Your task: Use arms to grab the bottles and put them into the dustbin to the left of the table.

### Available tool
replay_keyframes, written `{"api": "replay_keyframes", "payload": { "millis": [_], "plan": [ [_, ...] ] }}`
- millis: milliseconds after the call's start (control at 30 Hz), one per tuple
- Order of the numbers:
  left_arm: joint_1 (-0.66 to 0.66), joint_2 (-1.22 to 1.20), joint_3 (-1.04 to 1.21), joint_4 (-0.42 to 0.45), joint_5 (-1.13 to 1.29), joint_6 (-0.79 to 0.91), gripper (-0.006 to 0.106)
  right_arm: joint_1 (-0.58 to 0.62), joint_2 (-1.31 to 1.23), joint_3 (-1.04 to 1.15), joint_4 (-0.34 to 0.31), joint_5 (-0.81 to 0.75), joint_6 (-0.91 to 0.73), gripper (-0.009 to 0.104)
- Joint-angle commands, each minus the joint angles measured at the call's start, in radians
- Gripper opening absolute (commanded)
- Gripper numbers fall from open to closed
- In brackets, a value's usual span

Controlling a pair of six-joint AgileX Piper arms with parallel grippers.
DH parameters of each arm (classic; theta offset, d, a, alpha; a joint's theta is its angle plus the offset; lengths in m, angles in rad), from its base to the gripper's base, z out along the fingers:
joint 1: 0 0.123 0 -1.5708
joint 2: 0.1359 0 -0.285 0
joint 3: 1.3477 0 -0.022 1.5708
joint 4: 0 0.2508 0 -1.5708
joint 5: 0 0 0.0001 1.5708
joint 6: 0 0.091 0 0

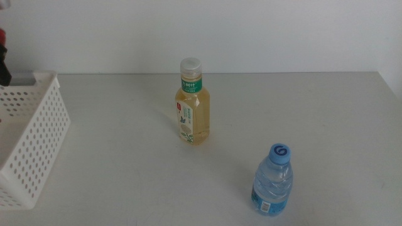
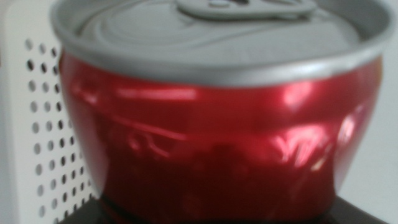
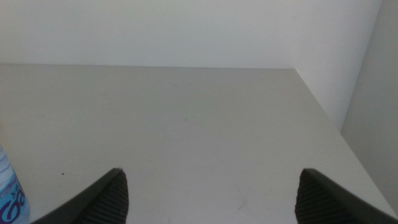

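My left pincer (image 2: 217, 214) grips the red can (image 2: 217, 124) upright over the bin (image 1: 31, 144) at the counter's left edge. My right pincer (image 3: 208, 193), jaws wide and empty, waits nearest the water bottle (image 1: 272, 181); the tea bottle (image 1: 192, 103) stands mid-counter.

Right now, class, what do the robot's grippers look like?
Right gripper: two dark grey, wedge-shaped jaws with ribbed faces. Left gripper: a black shape at the middle view's edge, and dark fingertips either side of the red can in the left wrist view. No cables or markings show.
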Motion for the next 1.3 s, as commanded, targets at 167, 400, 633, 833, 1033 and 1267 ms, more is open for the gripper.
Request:
{"api": "replay_keyframes", "payload": {
  "millis": [167,400,633,833,1033,1267],
  "plan": [
    [0.053,0.087,-0.046,0.008,-0.041,0.012,0.028,-0.005,-0.022,-0.01,-0.007,-0.073,-0.006,0.071],
    [0.053,0.197,-0.046,0.084,-0.051,0.01,0.028,-0.005,-0.022,-0.01,-0.007,-0.073,-0.006,0.071],
    [0.053,0.282,-0.046,0.145,-0.051,-0.059,0.028,-0.005,-0.022,-0.01,-0.007,-0.073,-0.006,0.071],
    [0.053,0.312,-0.046,0.167,-0.053,-0.059,0.032,-0.005,-0.022,-0.01,-0.007,-0.073,-0.006,0.071],
    [0.053,0.314,-0.046,0.182,-0.073,-0.083,0.045,-0.005,-0.022,-0.01,-0.007,-0.073,-0.006,0.071],
    [0.051,0.314,-0.046,0.145,-0.063,-0.079,0.085,-0.005,-0.022,-0.01,-0.007,-0.073,-0.006,0.071]
  ]
}}
